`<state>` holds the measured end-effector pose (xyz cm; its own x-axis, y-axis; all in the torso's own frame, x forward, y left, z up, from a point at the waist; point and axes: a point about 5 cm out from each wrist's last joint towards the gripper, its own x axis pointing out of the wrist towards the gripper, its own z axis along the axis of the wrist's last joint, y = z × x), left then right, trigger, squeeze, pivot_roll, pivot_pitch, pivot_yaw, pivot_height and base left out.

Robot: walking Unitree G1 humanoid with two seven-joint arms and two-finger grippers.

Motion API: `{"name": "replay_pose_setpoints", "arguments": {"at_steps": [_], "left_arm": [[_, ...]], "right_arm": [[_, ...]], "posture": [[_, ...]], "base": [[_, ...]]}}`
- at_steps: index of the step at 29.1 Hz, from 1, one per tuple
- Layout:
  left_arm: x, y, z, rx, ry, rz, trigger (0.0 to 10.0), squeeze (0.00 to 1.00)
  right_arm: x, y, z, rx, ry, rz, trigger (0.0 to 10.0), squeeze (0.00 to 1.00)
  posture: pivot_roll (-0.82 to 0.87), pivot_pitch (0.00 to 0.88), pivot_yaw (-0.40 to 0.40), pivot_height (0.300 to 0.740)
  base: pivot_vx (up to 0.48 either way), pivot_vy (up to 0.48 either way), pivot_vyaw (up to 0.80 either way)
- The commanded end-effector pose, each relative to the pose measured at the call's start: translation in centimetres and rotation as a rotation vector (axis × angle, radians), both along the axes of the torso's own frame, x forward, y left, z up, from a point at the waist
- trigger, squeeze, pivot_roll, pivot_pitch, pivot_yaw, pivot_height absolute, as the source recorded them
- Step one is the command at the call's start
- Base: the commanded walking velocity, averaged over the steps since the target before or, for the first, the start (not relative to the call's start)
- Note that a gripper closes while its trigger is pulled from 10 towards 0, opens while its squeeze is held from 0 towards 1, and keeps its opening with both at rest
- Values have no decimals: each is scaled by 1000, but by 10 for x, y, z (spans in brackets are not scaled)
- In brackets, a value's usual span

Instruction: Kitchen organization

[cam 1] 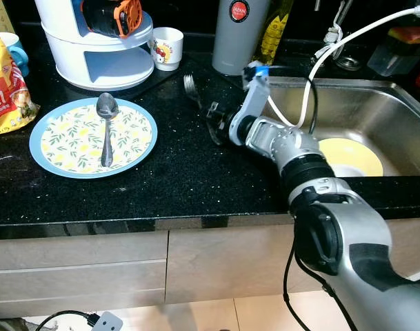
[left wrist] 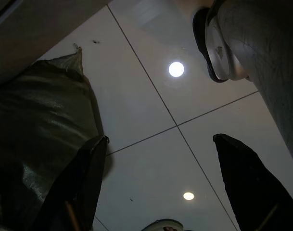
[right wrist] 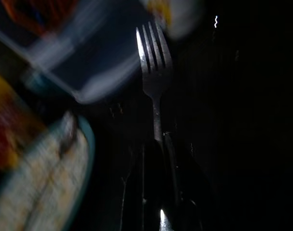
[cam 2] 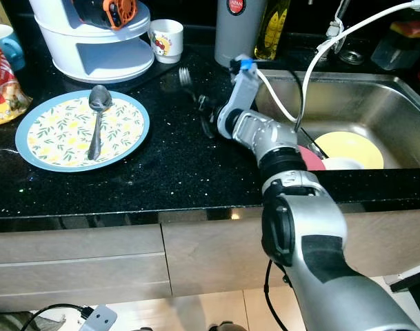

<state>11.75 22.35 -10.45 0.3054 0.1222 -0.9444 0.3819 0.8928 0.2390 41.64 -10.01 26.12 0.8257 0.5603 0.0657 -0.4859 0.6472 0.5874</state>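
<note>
Your right gripper pinches the fork by its handle on the black counter, left of the sink; next, carry it left to the floral plate beside the spoon.

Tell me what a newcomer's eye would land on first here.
The right gripper reaches across the black counter, shut on a fork whose prongs point toward the white cup. To its left, a spoon lies on a flowered plate with a blue rim. A yellow plate sits in the sink.
</note>
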Motion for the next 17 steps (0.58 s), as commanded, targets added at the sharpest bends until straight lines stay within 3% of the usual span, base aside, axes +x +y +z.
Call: {"name": "replay_pose_setpoints", "arguments": {"at_steps": [1, 6, 9, 15, 17], "left_arm": [[-5, -7, -3, -15, 23, -7, 10000, 0], [-10, -6, -4, -13, 32, -5, 10000, 0], [-12, -4, -4, -12, 35, -3, 10000, 0], [-14, -4, -5, -11, 42, -7, 10000, 0], [-16, -4, -5, -11, 46, -10, 10000, 0]], "right_arm": [[1, -12, 11, 68, -48, -35, 0, 0], [0, -34, 23, 189, -147, -99, 0, 0], [-2, -48, 26, 269, -187, -137, 0, 0], [-4, -64, 27, 261, -209, -214, 0, 0], [-4, -70, 28, 198, -217, -263, 0, 0]], "posture": [[78, 94, -78, 740], [77, 92, -75, 740], [74, 96, -71, 740], [67, 101, -67, 740], [62, 108, -65, 740]], "base": [[0, 0, 0], [0, 0, 0], [0, 0, -800], [0, 0, -800], [0, 0, -800]]}}
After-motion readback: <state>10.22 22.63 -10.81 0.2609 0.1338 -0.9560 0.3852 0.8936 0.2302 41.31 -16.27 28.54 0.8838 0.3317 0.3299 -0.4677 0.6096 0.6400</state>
